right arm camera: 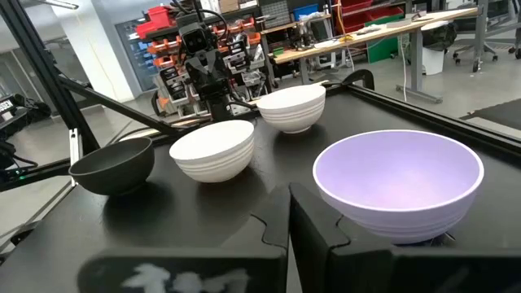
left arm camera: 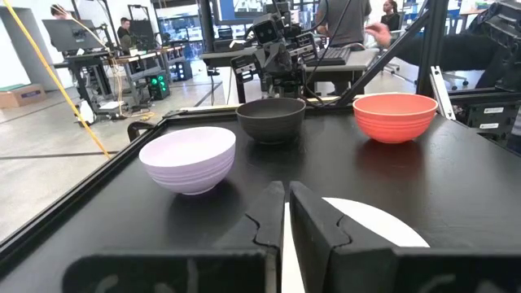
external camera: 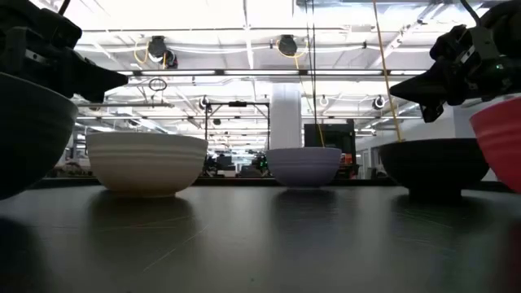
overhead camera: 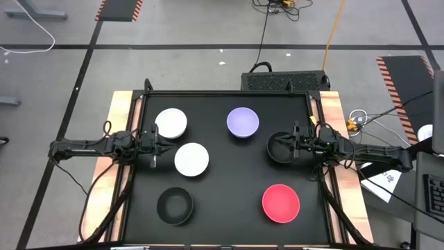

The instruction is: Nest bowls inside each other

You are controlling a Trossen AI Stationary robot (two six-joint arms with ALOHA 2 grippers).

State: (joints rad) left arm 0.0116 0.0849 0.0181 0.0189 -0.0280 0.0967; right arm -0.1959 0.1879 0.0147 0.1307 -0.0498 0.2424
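Six bowls stand upright on the black table top. Two white bowls (overhead camera: pixel 171 123) (overhead camera: pixel 191 159) sit at the left. The lavender bowl (overhead camera: pixel 243 122) is at the far middle. One black bowl (overhead camera: pixel 175 205) is near left, the red bowl (overhead camera: pixel 280 203) near right, and a second black bowl (overhead camera: pixel 281 147) at the right. My left gripper (overhead camera: pixel 158 144) is shut and hovers beside and above the nearer white bowl (left arm camera: pixel 366 220). My right gripper (overhead camera: pixel 293 146) is shut and hangs over the right-hand black bowl's rim (external camera: pixel 431 145), clear of it.
The table top has a raised black rim (overhead camera: pixel 222 93) with wooden boards (overhead camera: pixel 118 118) on either side. Bare table lies in the middle between the bowls (overhead camera: pixel 229 180). Beyond the table are workbenches and people (left arm camera: pixel 350 20).
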